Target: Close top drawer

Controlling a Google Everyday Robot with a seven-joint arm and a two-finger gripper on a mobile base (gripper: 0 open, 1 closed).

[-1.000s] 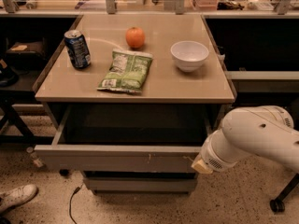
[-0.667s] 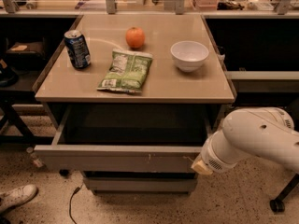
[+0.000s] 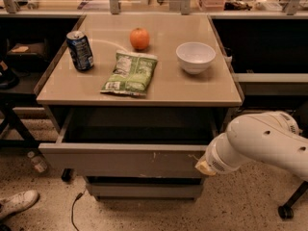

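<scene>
Top drawer [image 3: 120,160]: pulled well out at 6 o'clock of the table [image 3: 192,88], its flat front facing the camera and its inside dark.
Tool [image 3: 202,166]: at the 3 o'clock end of the drawer front, touching it or just beside it. The white arm [image 3: 262,141] partly covers it, so whether it is wide or narrow cannot be told.
Change: slight against a second ago. The drawer front and the arm have moved in a little.
Meaning: the push has started to move the drawer, but most of the close is left to do.
Next: likely a straight shove toward 12 o'clock, kept square so the drawer does not skew.
</scene>
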